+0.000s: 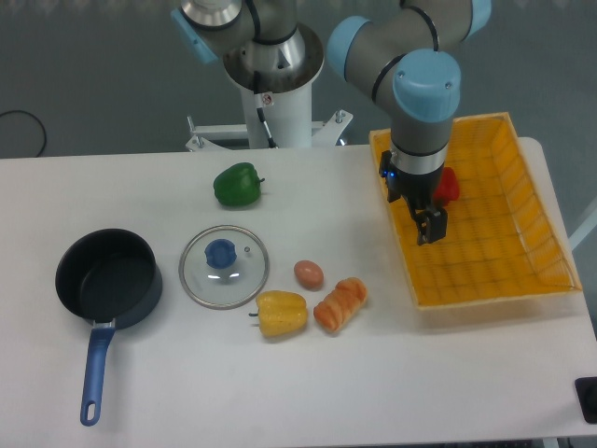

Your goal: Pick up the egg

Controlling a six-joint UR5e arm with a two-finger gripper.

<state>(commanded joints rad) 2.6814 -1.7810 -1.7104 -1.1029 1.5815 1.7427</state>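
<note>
the egg (309,273) lies on the white table (140,373) just above the yellow pepper (282,314) and orange croissant-like item (340,304) — well apart from the gripper (431,227), which hangs over the orange tray (550,224); its jaw state is unclear.

Red object (449,184) in the orange tray (522,177) partly hidden behind the tool (431,227); tool's finger spacing indiscernible. Tabletop (140,373) cropped at bottom edge.

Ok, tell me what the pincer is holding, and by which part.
Nothing, as far as shows: the pincer hangs over the orange tray, and the small brownish-pink egg lies untouched on the table.
</note>
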